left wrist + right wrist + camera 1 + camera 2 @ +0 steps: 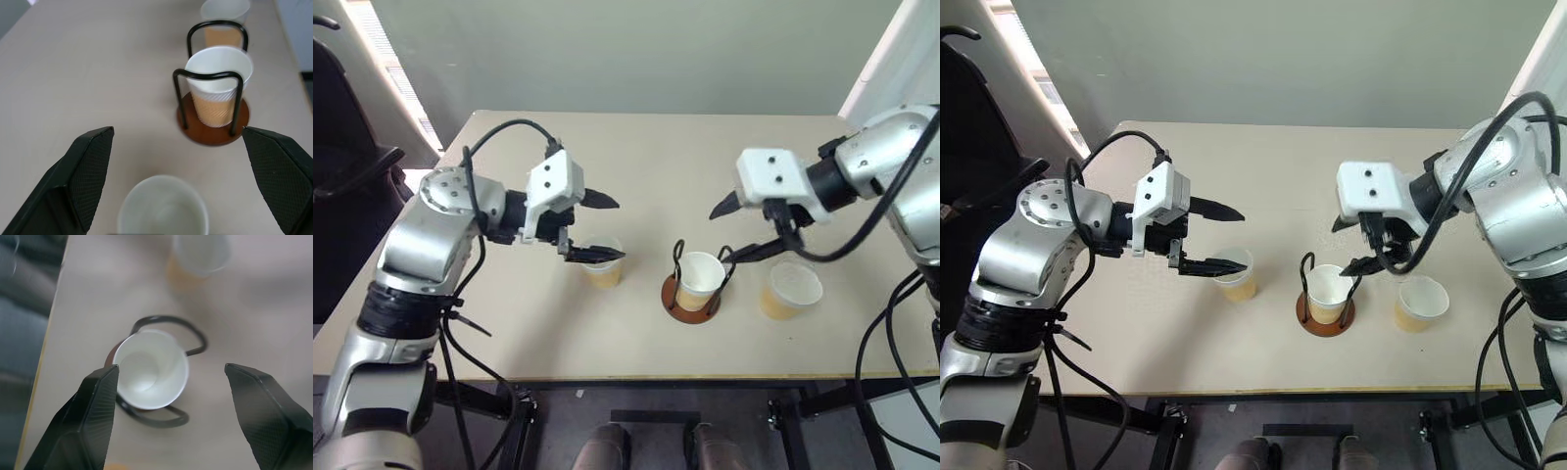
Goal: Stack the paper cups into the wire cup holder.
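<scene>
One cup (699,281) sits in wire cup holder (691,297), table (636,157) centre. My R gripper (732,230) spread wide above it, empty. My L gripper (600,227) spread over 2nd cup (602,262), its near side cut off in L wrist view. 3rd cup (790,291) stands just R of holder.

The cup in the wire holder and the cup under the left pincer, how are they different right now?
The cup in the wire cup holder sits on the holder's brown disc, ringed by black wire loops; the cup under the left pincer stands on the bare table. The holder cup leans a little; the other stands upright. The open right pincer is beside the first, the open left pincer above the second. Both are tan with white insides.
</scene>
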Controlling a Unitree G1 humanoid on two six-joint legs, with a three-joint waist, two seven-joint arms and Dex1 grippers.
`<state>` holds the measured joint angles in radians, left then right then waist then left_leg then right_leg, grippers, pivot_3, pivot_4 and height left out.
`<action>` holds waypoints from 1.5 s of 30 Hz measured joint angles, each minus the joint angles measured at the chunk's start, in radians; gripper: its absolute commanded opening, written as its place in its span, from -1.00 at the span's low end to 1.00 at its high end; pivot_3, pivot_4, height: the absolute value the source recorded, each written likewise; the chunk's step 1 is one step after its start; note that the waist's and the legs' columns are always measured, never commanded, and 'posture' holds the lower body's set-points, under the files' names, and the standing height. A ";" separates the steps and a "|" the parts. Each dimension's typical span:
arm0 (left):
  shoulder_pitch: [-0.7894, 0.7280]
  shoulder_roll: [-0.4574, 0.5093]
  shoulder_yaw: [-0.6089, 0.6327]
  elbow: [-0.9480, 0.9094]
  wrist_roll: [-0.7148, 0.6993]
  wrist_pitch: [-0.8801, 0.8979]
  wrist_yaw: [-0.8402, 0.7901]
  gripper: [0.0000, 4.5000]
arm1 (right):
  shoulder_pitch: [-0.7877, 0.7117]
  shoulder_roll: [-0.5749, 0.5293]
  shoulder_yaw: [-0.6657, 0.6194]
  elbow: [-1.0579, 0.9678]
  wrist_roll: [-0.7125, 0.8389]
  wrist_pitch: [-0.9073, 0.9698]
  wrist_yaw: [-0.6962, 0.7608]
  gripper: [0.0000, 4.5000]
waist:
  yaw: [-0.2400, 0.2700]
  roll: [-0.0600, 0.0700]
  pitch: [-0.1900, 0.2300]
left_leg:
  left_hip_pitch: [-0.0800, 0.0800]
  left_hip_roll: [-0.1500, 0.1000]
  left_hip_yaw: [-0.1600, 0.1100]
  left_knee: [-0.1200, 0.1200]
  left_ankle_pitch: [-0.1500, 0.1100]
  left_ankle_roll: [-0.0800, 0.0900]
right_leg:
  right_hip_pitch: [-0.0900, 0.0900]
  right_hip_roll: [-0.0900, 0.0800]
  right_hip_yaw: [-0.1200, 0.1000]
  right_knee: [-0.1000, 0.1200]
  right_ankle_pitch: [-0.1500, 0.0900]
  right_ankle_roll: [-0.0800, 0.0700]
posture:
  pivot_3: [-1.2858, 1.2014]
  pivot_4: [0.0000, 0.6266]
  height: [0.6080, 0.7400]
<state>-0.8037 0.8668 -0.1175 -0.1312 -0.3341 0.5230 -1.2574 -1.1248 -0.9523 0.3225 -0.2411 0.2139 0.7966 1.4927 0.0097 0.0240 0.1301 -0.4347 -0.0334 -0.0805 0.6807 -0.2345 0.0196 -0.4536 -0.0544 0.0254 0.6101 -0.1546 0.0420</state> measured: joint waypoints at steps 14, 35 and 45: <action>0.041 0.137 -0.125 -0.175 0.196 0.048 0.020 1.00 | 0.014 0.031 -0.179 -0.086 0.304 0.259 -0.094 0.62 | -0.001 0.000 0.000 | 0.000 0.000 0.000 0.000 0.000 0.000 | 0.000 0.000 0.000 0.001 -0.001 -0.001 | 0.03 -0.52 1.00; 0.033 0.037 -0.254 0.005 0.380 -0.126 0.000 1.00 | 0.035 0.007 -0.187 -0.124 0.421 0.278 -0.198 0.62 | 0.000 0.000 0.000 | 0.000 0.000 -0.001 -0.001 -0.001 0.000 | -0.001 0.000 0.000 0.001 0.000 -0.002 | 0.03 -0.52 1.00; 0.021 -0.014 -0.281 0.180 0.427 -0.280 -0.032 0.42 | 0.087 -0.007 -0.195 -0.129 0.435 0.246 -0.216 0.64 | 0.001 0.000 0.000 | 0.000 0.000 -0.001 0.000 -0.001 0.001 | -0.001 0.000 0.000 0.001 0.000 -0.001 | 0.03 -0.52 1.00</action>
<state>-0.7827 0.8531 -0.3983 0.0490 0.0931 0.2430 -1.2892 -1.0376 -0.9596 0.1277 -0.3698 0.6490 1.0428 1.2771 0.0108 0.0239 0.1300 -0.4350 -0.0337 -0.0811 0.6805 -0.2356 0.0203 -0.4546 -0.0547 0.0256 0.6108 -0.1546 0.0408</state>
